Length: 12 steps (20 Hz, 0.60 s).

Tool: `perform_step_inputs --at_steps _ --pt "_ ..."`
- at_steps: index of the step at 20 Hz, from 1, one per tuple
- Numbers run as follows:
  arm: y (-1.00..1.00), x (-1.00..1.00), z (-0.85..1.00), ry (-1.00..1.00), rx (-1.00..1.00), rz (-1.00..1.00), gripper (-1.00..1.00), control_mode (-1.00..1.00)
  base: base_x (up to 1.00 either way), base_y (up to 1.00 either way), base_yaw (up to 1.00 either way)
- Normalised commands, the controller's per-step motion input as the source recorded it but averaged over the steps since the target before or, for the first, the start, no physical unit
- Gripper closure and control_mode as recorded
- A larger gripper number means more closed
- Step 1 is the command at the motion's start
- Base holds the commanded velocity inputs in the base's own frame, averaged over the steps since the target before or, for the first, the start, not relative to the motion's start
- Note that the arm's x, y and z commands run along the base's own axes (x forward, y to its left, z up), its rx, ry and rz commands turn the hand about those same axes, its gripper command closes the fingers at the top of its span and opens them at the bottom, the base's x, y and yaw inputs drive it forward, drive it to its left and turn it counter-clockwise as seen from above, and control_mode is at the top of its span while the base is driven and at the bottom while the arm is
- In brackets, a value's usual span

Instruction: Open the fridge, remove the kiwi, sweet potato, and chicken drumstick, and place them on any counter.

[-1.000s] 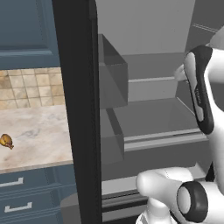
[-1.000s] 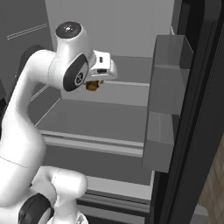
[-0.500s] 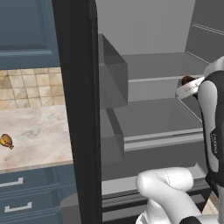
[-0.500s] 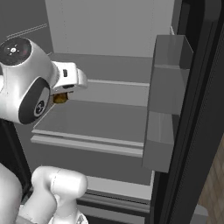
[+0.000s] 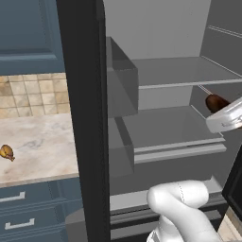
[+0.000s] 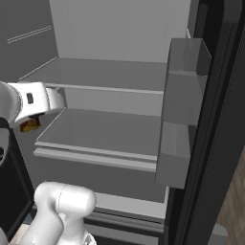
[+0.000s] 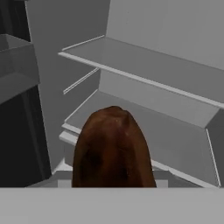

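My arm has swung out from the middle of the fridge since a second ago. Then my big white arm blocked the shelves. Now it is off to the side, and the light grey shelves show. My gripper sits by the right edge in the left base view and by the left edge in the right base view.

My gripper holds the sweet potato. I cannot see my finger tips, because the sweet potato covers them. In the hand view it is big, dark reddish-brown and rounded at the top. In the left base view a dark brown end pokes out past my white hand. It is in the air in front of the shelves, not touching them.

The chicken drumstick lies on the beige counter, left of the black fridge door. It is small and golden brown. It is in the same spot as before.
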Motion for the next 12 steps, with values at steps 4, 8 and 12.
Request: perform_step_inputs --at_steps 4,8,12 --pt "0.05 -0.29 0.11 0.0 0.0 0.04 1.0 -1.0 0.0 0.0 0.0" --pt "0.0 0.0 0.01 0.0 0.0 0.03 1.0 -1.0 0.0 0.0 0.0" --pt "0.0 0.01 0.0 0.0 0.0 0.0 1.0 -1.0 0.0 0.0 0.0"
